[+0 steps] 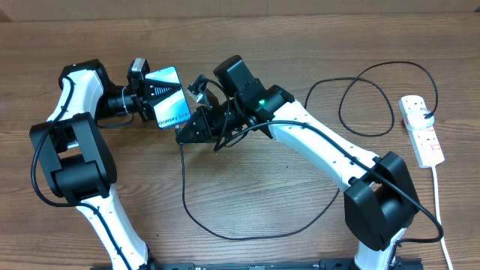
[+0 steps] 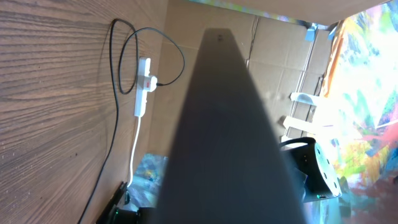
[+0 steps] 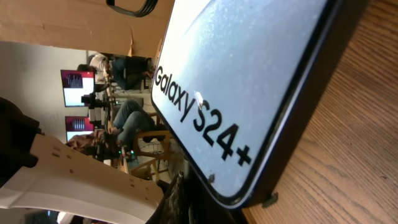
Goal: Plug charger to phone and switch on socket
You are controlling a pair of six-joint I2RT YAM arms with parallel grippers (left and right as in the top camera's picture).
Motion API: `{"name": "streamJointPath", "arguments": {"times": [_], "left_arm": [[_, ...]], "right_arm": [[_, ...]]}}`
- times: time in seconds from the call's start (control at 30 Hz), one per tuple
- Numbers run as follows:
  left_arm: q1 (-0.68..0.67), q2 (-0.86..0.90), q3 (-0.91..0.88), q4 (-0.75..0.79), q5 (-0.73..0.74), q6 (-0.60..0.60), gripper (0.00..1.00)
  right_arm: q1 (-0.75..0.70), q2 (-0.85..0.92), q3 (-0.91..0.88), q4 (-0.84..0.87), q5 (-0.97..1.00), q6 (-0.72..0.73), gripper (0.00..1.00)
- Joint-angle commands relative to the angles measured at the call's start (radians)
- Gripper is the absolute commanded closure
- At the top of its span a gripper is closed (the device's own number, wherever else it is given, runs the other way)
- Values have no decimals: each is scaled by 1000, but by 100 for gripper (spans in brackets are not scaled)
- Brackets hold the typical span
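My left gripper [image 1: 150, 101] is shut on the phone [image 1: 168, 96] and holds it up, tilted, over the left part of the table. Its screen reads "Galaxy S24+" in the right wrist view [image 3: 242, 81]. Its dark edge covers the middle of the left wrist view [image 2: 224, 137]. My right gripper [image 1: 186, 127] is at the phone's lower edge, shut on the tip end of the charger. The charger's thin black cable [image 1: 225, 234] drops from there and loops widely across the table. The tip itself is hidden. The white socket [image 1: 421, 129] lies at the far right, and it also shows in the left wrist view [image 2: 143, 87].
The socket's thick white cord [image 1: 439, 214] runs down the right edge of the wooden table [image 1: 300, 45]. A second loop of black cable [image 1: 360, 105] lies left of the socket. Cardboard boxes [image 2: 280, 62] stand beyond the table.
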Motion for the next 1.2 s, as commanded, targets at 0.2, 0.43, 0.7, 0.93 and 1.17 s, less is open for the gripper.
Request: {"name": "streamJointPath", "arguments": {"times": [0.2, 0.43, 0.7, 0.93, 1.17], "left_arm": [[2, -51, 13, -3, 42, 89, 96], [2, -51, 13, -3, 43, 112, 96], [7, -51, 13, -5, 44, 157, 96], [9, -68, 13, -5, 45, 142, 96], [9, -180, 13, -5, 44, 121, 96]], "right_arm": [[5, 4, -7, 16, -43, 15, 96], [5, 3, -7, 16, -61, 15, 96], [0, 4, -7, 12, -97, 32, 96], [-10, 3, -7, -19, -241, -60, 96], [-84, 3, -8, -47, -237, -83, 96]]}}
